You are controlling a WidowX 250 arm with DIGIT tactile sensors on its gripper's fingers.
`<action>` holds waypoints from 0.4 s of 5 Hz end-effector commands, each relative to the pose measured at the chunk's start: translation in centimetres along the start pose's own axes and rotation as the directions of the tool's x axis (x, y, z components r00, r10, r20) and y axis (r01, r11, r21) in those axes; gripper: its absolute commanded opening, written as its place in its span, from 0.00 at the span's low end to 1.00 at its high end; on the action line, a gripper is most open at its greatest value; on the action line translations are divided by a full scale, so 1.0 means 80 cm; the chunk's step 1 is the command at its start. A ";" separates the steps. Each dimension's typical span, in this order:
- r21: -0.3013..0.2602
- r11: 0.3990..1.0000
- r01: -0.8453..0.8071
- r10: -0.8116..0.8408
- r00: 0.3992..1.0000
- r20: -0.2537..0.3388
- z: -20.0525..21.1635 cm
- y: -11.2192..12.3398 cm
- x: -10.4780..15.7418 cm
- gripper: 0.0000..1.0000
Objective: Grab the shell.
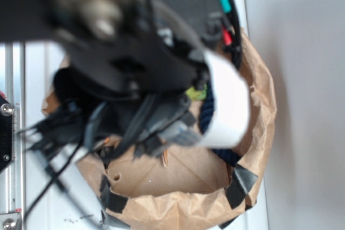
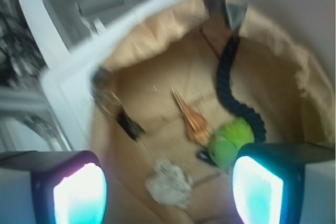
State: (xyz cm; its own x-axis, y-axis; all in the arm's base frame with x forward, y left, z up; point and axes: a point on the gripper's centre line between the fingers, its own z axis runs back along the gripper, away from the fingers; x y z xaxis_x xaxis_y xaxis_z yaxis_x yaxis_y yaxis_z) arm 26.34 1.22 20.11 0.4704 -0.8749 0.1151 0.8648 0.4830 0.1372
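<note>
1. The claw (image 2: 168, 190) hangs wide and empty above the paper bag (image 2: 283, 51) (approach step, I judge).
2. The paper ball (image 2: 169, 183) lies toward the back of the bag floor.
3. The shell (image 2: 191, 116) lies mid-floor, touching the green plush (image 2: 230, 137); next, descend centred over it.

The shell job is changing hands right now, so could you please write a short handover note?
Gripper: open, empty, above the brown paper bag.
Shell: the slender orange-tan spiral seashell lies on the bag floor, its broad end beside the fuzzy green plush toy. A crumpled white paper ball sits nearer the camera; a dark braided rope curves behind.
Done: approach over the bag.
Left: descend, close on the shell, lift.
</note>
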 end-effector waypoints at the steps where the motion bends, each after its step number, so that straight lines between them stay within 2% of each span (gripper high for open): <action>1: 0.106 0.954 0.282 -0.289 0.955 0.060 -0.042 0.017 0.028 1.00; 2: 0.084 0.936 0.340 -0.347 0.935 0.073 -0.067 0.022 0.030 1.00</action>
State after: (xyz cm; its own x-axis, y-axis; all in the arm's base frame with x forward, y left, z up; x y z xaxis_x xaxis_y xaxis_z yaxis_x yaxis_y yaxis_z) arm 30.09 0.31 13.78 0.1432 -0.9797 0.1405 0.9646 0.1699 0.2015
